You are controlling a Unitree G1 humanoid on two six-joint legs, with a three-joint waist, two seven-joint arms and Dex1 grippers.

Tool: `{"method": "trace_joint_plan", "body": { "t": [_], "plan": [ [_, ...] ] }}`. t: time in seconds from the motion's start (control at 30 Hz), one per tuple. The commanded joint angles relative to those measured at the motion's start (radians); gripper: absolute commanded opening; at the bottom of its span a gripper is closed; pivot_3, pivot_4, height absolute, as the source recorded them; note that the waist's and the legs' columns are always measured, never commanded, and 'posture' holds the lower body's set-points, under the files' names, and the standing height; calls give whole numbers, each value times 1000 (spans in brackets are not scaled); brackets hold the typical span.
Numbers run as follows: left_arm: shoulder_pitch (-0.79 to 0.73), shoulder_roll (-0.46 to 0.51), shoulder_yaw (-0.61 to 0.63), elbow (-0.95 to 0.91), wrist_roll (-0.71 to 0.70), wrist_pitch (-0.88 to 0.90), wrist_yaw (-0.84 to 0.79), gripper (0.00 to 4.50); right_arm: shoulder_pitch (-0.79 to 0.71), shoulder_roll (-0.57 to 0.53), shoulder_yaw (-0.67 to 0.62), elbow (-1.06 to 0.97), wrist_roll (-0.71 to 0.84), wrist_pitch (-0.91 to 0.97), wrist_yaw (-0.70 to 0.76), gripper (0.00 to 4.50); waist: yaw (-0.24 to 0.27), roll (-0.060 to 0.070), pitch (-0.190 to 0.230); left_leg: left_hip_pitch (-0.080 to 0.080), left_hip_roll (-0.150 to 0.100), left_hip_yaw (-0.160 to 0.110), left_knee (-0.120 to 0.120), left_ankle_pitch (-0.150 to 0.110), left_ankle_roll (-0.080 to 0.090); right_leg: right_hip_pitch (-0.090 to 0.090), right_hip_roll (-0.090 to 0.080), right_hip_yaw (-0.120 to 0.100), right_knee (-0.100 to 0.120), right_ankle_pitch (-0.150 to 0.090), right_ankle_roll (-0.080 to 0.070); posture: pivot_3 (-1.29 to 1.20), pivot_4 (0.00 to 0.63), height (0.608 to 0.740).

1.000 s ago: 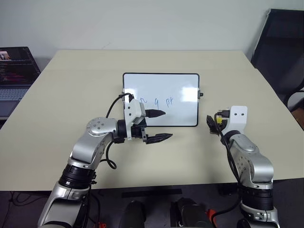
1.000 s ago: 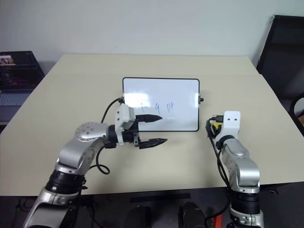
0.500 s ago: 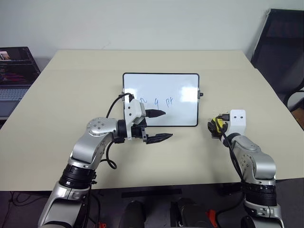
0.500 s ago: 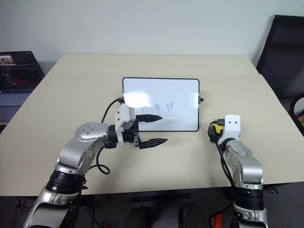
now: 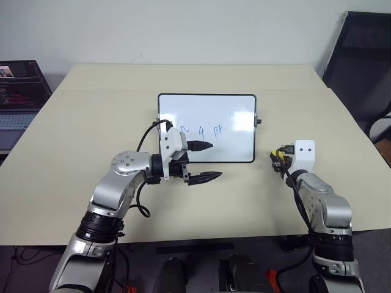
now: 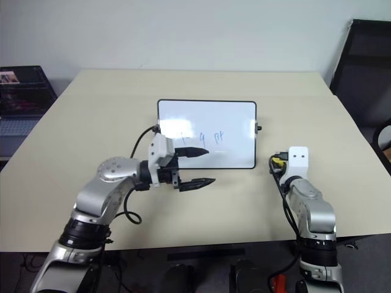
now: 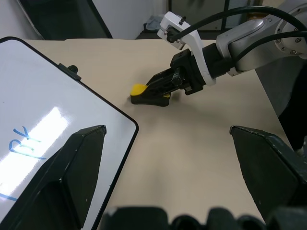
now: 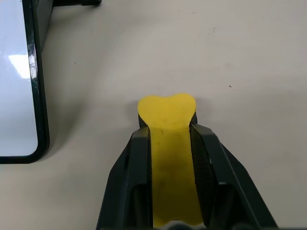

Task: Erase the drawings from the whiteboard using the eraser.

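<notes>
The whiteboard (image 5: 208, 116) stands tilted up in the middle of the table, facing me, with the blue drawings (image 5: 203, 130) in a row across its middle. The yellow eraser (image 8: 168, 122) with a black underside rests on the table just right of the board's lower right corner. My right gripper (image 8: 170, 132) is shut on the eraser, one finger along each long side; the left wrist view shows the same grip (image 7: 163, 88). My left gripper (image 5: 204, 162) hovers open in front of the board's lower edge, pointing right, with nothing between its fingers.
A laptop (image 5: 18, 91) stands off the table's left side. A black chair (image 5: 360, 61) stands at the right rear. Bare tabletop (image 5: 91, 122) stretches left of the board and in front of it.
My right hand sank to the table at the eraser, and its fingers have closed on it. The left arm has not moved.
</notes>
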Motion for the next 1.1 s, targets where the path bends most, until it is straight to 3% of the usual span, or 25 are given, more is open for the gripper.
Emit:
{"method": "trace_joint_plan", "body": {
  "t": [0.03, 0.23, 0.53, 0.8, 0.9, 1.1],
  "plan": [
    [0, -5, 8, -32, -5, 0, 15, 4500, -6, 1, 1, -27, 1, -17, 0, 775, 0, 0, 0, 0, 0, 0, 0, 0, 0, 0, 0, 0, 0, 0, 0, 0, 150, 740],
    [24, -1, 36, -65, -27, 52, 68, 4500, 11, -6, 13, -85, 9, -8, 18, 693, 0, 0, 0, 0, 0, 0, 0, 0, 0, 0, 0, 0, 0, 0, 0, 0, 150, 740],
    [184, 72, 119, -217, -39, 181, 191, 4500, 62, -77, 0, -416, 111, 120, 110, 690, -1, 0, 0, 0, 1, -2, -1, 0, 0, -1, 0, 0, 0, -1, 2, 0, 150, 740],
    [183, 108, 146, -228, -33, 214, 218, 4500, -7, -99, 7, -514, 238, 175, 185, 689, 0, 0, 0, 0, 1, -2, 1, 0, 0, 0, -1, 0, 0, -1, 3, 0, 150, 740],
    [183, 127, 142, -227, -22, 222, 221, 4500, -57, -139, 58, -507, 234, 168, 210, 689, -1, 0, 0, 0, 1, -2, 0, 0, 0, 0, -1, 0, 0, -1, 2, 0, 150, 740],
    [170, 148, 134, -186, 0, 201, 210, 4500, -167, -259, 309, -399, 94, 31, 279, 677, -1, 0, 0, 0, 1, -2, -1, 0, 0, -1, -1, 0, -1, -2, 2, 0, 150, 740]
  ]
}}
